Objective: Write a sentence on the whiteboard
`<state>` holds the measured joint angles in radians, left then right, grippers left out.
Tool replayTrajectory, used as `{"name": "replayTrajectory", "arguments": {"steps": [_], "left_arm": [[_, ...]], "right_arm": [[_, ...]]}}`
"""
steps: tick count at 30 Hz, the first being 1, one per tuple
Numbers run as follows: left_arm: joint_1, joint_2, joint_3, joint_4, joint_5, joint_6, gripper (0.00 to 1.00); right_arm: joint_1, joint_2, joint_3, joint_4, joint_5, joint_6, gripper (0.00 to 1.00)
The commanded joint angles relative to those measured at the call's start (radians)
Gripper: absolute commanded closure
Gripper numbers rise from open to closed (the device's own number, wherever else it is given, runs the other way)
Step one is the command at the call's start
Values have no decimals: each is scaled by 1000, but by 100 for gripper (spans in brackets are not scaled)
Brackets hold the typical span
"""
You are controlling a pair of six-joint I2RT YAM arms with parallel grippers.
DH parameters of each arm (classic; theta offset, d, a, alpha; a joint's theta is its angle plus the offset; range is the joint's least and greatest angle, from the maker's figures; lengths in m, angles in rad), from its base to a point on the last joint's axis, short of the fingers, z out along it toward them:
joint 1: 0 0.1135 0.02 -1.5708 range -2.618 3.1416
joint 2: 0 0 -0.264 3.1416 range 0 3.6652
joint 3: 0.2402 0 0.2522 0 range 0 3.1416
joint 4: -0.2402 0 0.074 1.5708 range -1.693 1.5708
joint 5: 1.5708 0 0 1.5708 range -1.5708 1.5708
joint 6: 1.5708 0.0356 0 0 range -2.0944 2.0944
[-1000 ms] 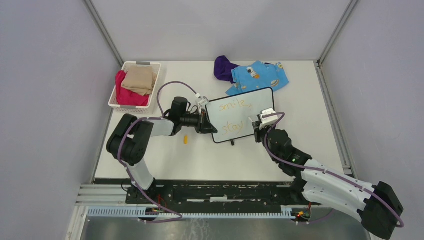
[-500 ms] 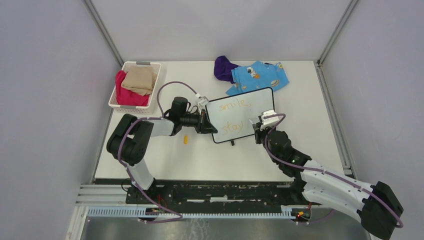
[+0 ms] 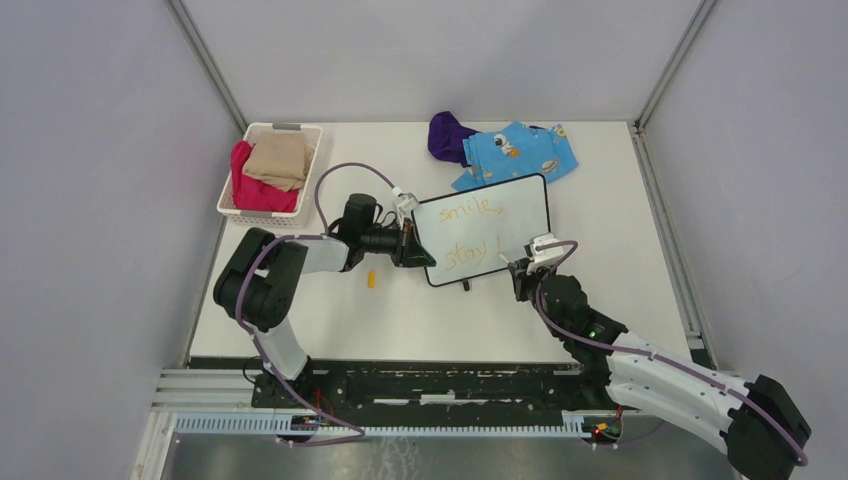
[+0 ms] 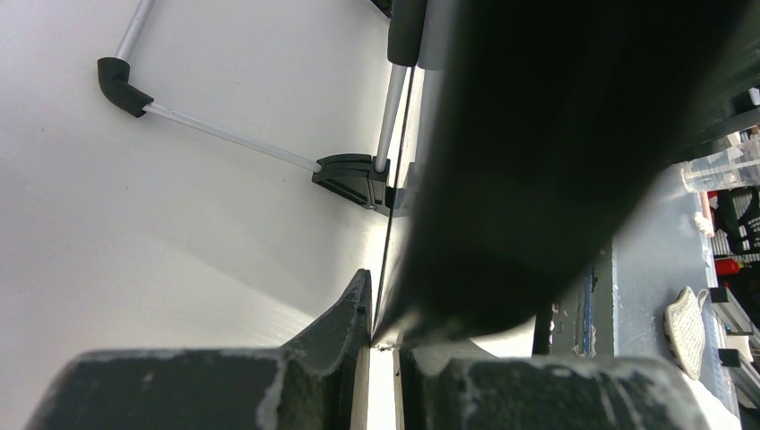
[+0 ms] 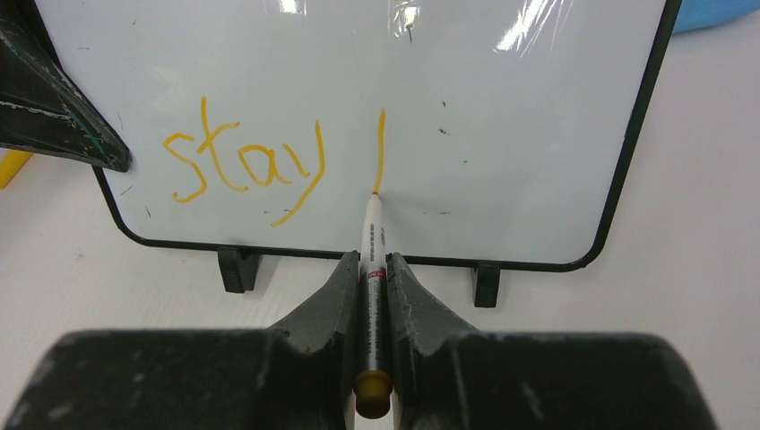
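The whiteboard [image 3: 522, 205] lies in mid-table, black-framed, with two small feet on its near edge. The sentence [image 3: 468, 212] is in orange, "smile," over "stay" [image 5: 242, 166], followed by one upright stroke [image 5: 380, 148]. My left gripper [image 3: 412, 246] is shut on the board's left edge, which the left wrist view shows edge-on [image 4: 387, 242] between the jaws [image 4: 384, 327]. My right gripper [image 5: 372, 262] is shut on a thin marker [image 5: 371, 235] with an orange end cap. The marker's tip rests at the stroke's lower end. From above, that gripper [image 3: 526, 270] sits at the board's near right corner.
A white basket [image 3: 252, 130] with red and tan cloths stands at the back left. A blue patterned cloth [image 3: 520, 152] and a purple one [image 3: 448, 135] lie just behind the board. A small orange cap [image 3: 371, 280] lies on the table near the left gripper.
My right gripper has drawn back toward the near edge with the marker, leaving an upright orange stroke after "stay". The left gripper and the board have not moved.
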<state>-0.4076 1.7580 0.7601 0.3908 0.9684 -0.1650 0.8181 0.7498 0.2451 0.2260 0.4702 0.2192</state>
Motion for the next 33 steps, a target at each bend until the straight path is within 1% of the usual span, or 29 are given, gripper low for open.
{"name": "replayTrajectory", "arguments": {"steps": [1, 7, 14, 24, 33], "left_arm": [[-21, 45, -3, -102, -112, 70, 98], [-22, 46, -3, -103, -112, 70, 98], [-25, 43, -2, -107, -113, 72, 98], [-25, 42, -1, -107, -113, 72, 98], [-25, 43, 0, -107, -112, 73, 98]], "right_arm": [[-6, -19, -38, -24, -13, 37, 100], [-6, -48, -25, -36, -9, 34, 100], [-5, -69, 42, -29, 31, 9, 100], [-10, -26, 115, -10, 70, -28, 100], [-17, 15, 118, -5, 70, -19, 100]]}}
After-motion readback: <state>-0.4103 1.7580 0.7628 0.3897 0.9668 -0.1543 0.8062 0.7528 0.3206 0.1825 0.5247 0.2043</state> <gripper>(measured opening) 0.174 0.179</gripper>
